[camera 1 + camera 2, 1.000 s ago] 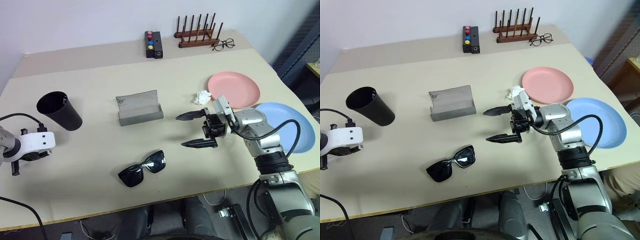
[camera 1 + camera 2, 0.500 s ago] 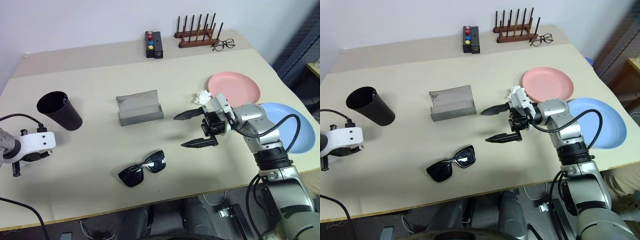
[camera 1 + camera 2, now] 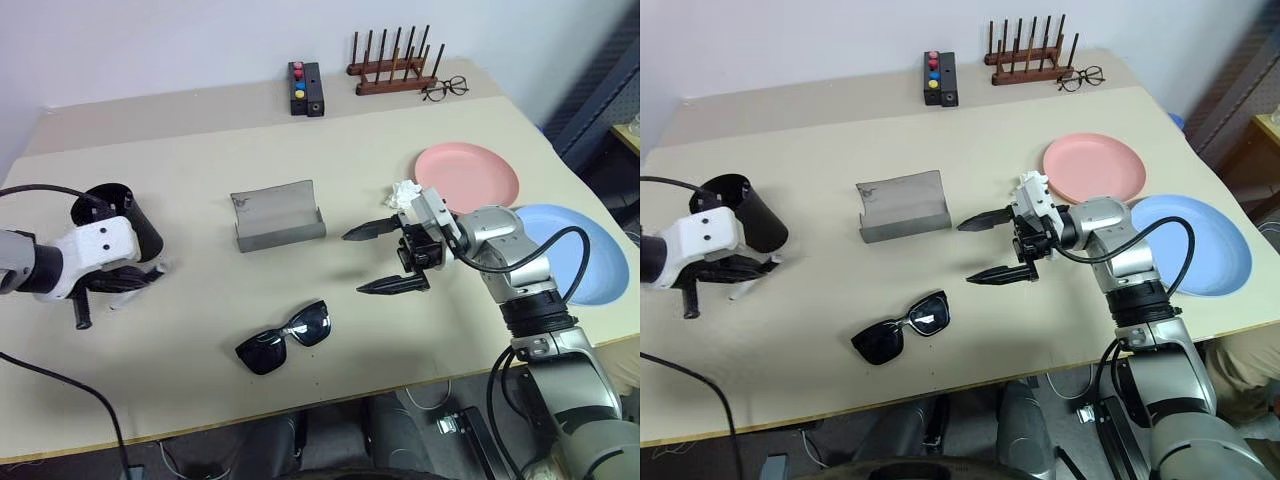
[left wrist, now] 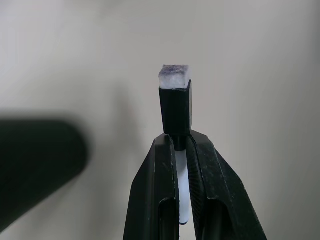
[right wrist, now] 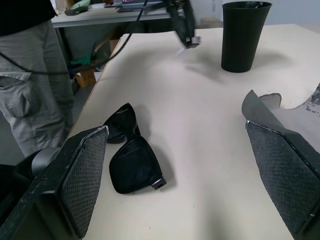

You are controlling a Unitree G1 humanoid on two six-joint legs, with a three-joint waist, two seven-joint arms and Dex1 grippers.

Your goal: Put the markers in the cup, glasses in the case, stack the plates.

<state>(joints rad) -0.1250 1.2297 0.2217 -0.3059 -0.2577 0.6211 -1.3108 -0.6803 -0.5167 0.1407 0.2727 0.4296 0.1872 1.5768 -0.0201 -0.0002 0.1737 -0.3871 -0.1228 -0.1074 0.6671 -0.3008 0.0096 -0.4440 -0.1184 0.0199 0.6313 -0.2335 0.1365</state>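
Note:
My left gripper [image 3: 138, 277] is shut on a white marker with a black cap [image 4: 176, 106], whose capped end sticks out past the fingertips. It hangs just in front of the black cup [image 3: 105, 205], which my left hand partly hides. The cup [image 5: 243, 35] stands upright. My right gripper [image 3: 353, 262] is open and empty above the table, to the right of the open grey case [image 3: 277, 215] and beyond the black glasses [image 3: 285, 338]. The glasses [image 5: 127, 160] lie flat. The pink plate [image 3: 467, 178] and the blue plate [image 3: 585, 250] lie side by side on the right.
A crumpled white scrap [image 3: 405, 193] lies by the pink plate. At the back stand a black box with coloured buttons [image 3: 307, 88], a wooden rack [image 3: 392, 65] and wire-framed eyeglasses [image 3: 445, 90]. A person [image 5: 25, 75] stands beside the table.
My left arm has swung to the right and up, bringing the marker close to the cup, and its gripper now tilts downward. The right gripper stayed open in place.

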